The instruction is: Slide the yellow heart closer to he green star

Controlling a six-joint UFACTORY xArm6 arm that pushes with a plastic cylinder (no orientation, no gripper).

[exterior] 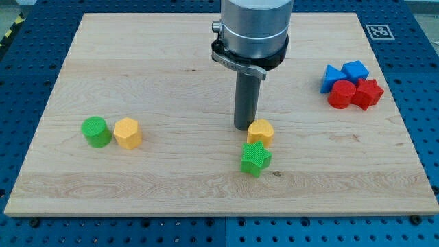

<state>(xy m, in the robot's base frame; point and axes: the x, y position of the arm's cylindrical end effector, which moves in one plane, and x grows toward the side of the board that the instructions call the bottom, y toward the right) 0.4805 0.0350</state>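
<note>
The yellow heart point(260, 132) lies near the middle of the wooden board point(171, 62). The green star point(256, 159) lies just below it, and the two nearly touch. My tip point(245, 127) stands right at the heart's upper left side, touching it or almost so. The rod comes down from the arm's grey cylinder point(254, 27) at the view's top.
A green cylinder point(96, 132) and a yellow hexagon point(127, 133) sit side by side at the left. At the right a cluster holds two blue blocks point(343, 74), a red cylinder point(341, 95) and a red star-like block point(368, 93).
</note>
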